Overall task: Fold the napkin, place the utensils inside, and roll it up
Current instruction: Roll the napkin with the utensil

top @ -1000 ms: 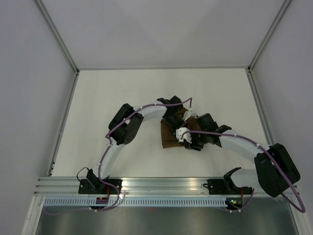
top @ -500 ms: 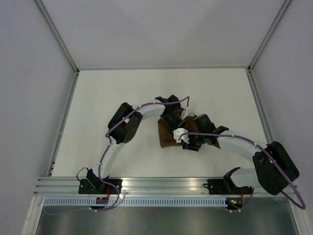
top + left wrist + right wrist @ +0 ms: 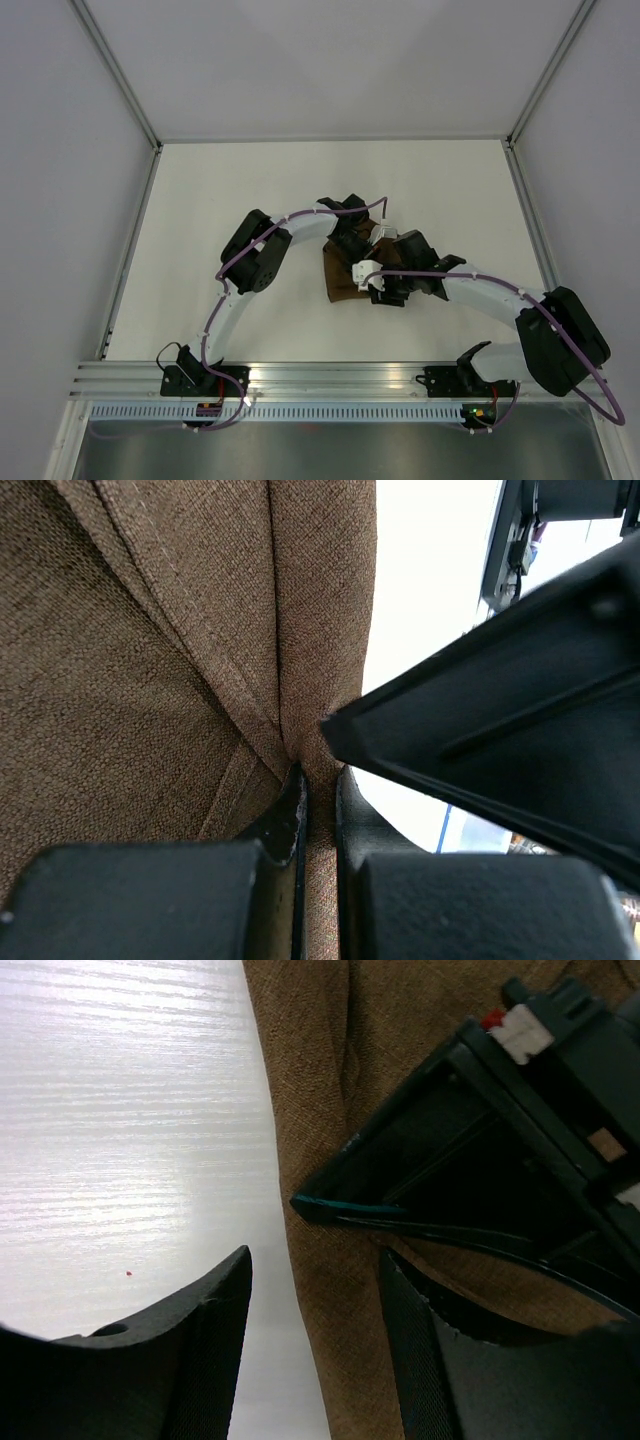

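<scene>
Napkin [image 3: 342, 280] at mid-table; in the top view it lies just below the left gripper [image 3: 318, 780] and left of the right gripper [image 3: 312, 1295]. The left fingers are pinched together on a raised crease of cloth. The right fingers stand apart, straddling the napkin's free edge, which runs top to bottom in the right wrist view, with cloth to the right and bare table [image 3: 120, 1110] to the left. The grippers crowd each other closely. No utensils are visible.
</scene>
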`<state>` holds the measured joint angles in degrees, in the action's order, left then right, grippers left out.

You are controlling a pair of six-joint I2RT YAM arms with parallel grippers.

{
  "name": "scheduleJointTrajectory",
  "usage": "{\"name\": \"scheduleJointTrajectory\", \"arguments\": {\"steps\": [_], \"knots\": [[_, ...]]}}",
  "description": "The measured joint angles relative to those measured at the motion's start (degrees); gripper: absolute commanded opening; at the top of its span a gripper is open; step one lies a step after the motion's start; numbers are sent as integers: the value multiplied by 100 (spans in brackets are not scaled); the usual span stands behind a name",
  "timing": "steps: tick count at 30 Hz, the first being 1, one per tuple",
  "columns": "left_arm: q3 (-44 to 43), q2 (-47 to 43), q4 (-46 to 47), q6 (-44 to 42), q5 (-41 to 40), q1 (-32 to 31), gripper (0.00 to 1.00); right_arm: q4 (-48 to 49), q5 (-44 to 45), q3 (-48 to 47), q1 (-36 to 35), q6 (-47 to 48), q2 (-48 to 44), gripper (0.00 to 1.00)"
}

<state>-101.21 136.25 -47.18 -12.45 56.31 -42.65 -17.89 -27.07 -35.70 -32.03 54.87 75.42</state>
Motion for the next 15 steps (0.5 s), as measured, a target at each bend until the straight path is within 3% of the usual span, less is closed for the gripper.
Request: {"name": "scheduleJointTrajectory", "arguments": {"steps": [6,9,15], "knots": [[0,9,-22,-2,33,0,7,101,39,0,-81,42,385,60],[0,11,-31,-2,35,0,8,184,63,0,-87,44,509,54],[9,11,-72,4,33,-2,13,356,157,-11,-85,120,605,18]]}}
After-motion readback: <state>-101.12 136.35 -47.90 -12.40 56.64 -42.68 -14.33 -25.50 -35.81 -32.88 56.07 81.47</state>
